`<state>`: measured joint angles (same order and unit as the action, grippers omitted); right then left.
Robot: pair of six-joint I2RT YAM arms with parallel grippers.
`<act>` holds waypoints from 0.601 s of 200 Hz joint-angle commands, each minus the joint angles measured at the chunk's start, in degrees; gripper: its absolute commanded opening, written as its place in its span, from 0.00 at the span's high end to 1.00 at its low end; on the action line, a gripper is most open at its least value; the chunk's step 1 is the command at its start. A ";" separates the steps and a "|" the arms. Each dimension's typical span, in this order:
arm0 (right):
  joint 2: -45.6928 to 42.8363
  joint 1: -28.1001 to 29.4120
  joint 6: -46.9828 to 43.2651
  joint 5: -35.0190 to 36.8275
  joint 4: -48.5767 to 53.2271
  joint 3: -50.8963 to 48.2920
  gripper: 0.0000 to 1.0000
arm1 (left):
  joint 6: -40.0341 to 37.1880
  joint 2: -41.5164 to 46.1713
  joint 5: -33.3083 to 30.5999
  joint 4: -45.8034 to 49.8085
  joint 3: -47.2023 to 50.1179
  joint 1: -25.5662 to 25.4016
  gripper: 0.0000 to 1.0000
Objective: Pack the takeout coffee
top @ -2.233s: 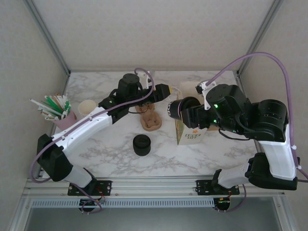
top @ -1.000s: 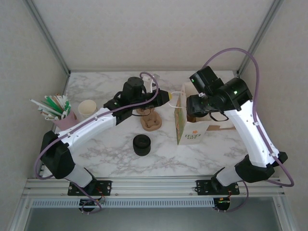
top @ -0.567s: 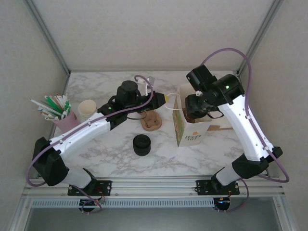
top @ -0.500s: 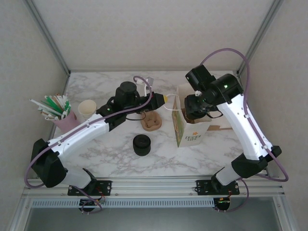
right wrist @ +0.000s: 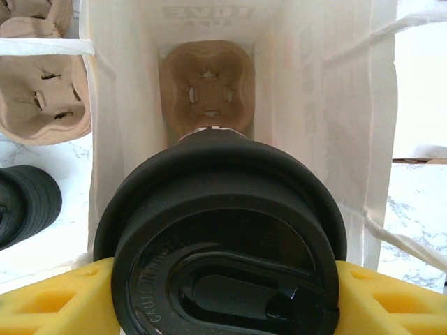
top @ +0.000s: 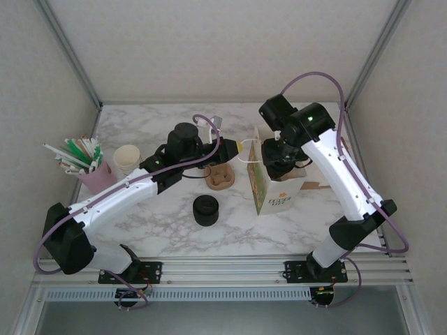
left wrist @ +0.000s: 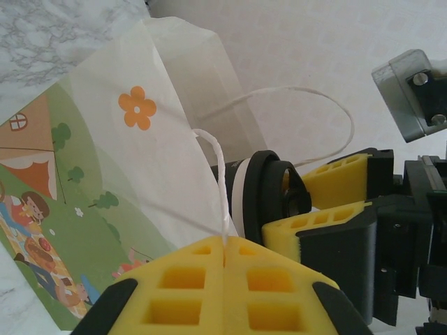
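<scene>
The takeout coffee [right wrist: 223,244], a dark cup under a round black lid, hangs upright over the open mouth of the white picnic-print paper bag [top: 276,194]. My right gripper [right wrist: 223,296] is shut on it, with a yellow finger [right wrist: 56,300] on each side of the lid. A brown cup carrier [right wrist: 207,87] lies at the bottom of the bag. My left gripper [left wrist: 225,250] is shut on the bag's white string handle [left wrist: 218,174] and holds it out to the left of the bag [left wrist: 105,174]. From the left wrist the cup [left wrist: 262,192] shows just past the bag's rim.
A second brown cup carrier [top: 218,176] lies on the marble left of the bag. A stack of black lids [top: 205,209] sits in front of it. Cream cups [top: 126,157] and a pink cup of straws [top: 87,166] stand at the far left.
My right arm has swung the coffee from the bag's left side over its mouth and turned it upright. My left gripper has closed on the handle, shifting slightly.
</scene>
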<state>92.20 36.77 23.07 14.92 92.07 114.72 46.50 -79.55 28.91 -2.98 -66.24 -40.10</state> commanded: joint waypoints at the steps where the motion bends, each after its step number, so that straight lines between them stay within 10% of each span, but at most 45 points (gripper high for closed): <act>1: 0.85 -0.35 -0.89 -0.13 10.94 -0.72 0.32 | -0.45 2.08 -0.94 -0.65 0.93 -0.36 1.00; 120: 1.57 -2.98 -3.26 -2.04 9.37 -5.76 0.32 | -1.19 2.72 -2.97 0.44 2.17 -0.31 1.00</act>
<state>93.60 34.26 20.91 13.61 92.07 110.21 46.44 -77.82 26.89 -2.72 -64.60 -40.10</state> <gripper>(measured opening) 0.680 0.053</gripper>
